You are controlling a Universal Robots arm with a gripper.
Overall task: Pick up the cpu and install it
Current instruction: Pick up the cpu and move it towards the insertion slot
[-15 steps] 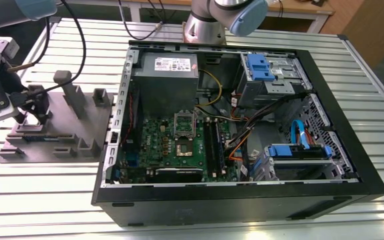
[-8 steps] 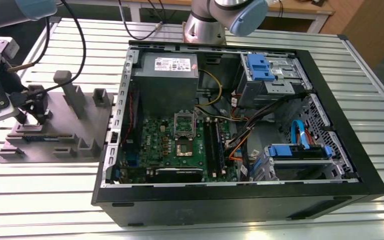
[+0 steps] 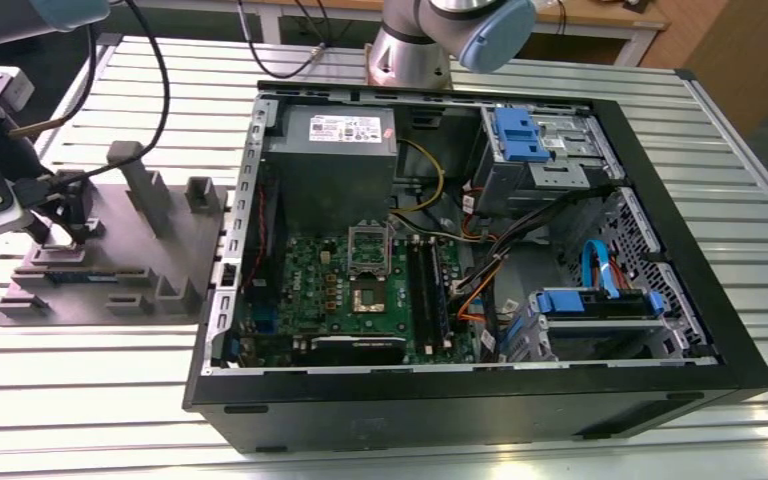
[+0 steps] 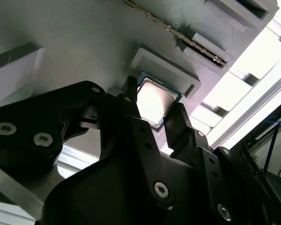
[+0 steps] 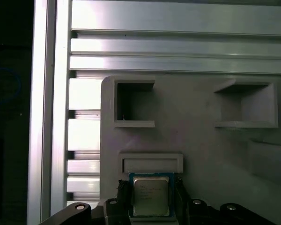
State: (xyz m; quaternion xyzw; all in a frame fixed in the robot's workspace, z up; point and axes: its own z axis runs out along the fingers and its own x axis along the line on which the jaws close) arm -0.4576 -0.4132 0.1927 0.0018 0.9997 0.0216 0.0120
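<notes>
The gripper is at the far left of the exterior view, low over the grey tray. In both wrist views its jaws pinch the cpu from two sides. The cpu lies flat on the tray, shiny side up, just beside a small raised block. It is square, with no long side.

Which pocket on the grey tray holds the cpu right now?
The one at the gripper, where the cpu sits; both deeper square pockets farther off look empty.
</notes>
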